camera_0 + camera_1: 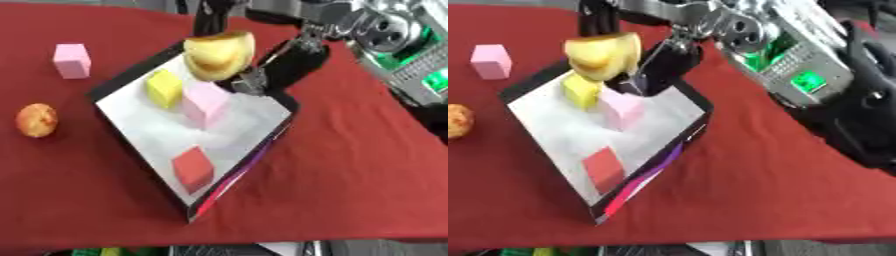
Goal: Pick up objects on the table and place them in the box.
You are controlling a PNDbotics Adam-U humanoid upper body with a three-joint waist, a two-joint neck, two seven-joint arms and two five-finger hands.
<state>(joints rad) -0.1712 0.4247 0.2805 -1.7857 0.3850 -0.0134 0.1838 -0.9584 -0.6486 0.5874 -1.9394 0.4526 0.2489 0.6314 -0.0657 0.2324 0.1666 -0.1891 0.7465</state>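
Red cloth (350,165) covers the whole table in front of me, and on it sits the box (131,80), a shallow open tray with a dark rim and a white floor, turned askew so one corner points toward me.

Above the far corner of that box I hold a yellow, rounded object (219,54), something like a piece of fruit or bread with a paler inner face. My right hand (262,75) comes in from the upper right and grips it from the right and behind, dark fingers curled against it, so it hangs over the box's far edge and not yet on the white floor.

Inside the box lie three blocks. A yellow block (164,88) sits near the far left wall, a pink block (206,104) lies just beside it to the right, and a red block (193,168) rests apart from them near the corner closest to me.

Outside the box, on the cloth to the left, a second pink block (72,60) stands well apart at the far left, and a small round orange object (37,120) lies nearer, by the left edge.

My right forearm (798,55), silver joints and a green-lit panel, fills the upper right. My left hand shows in neither view.
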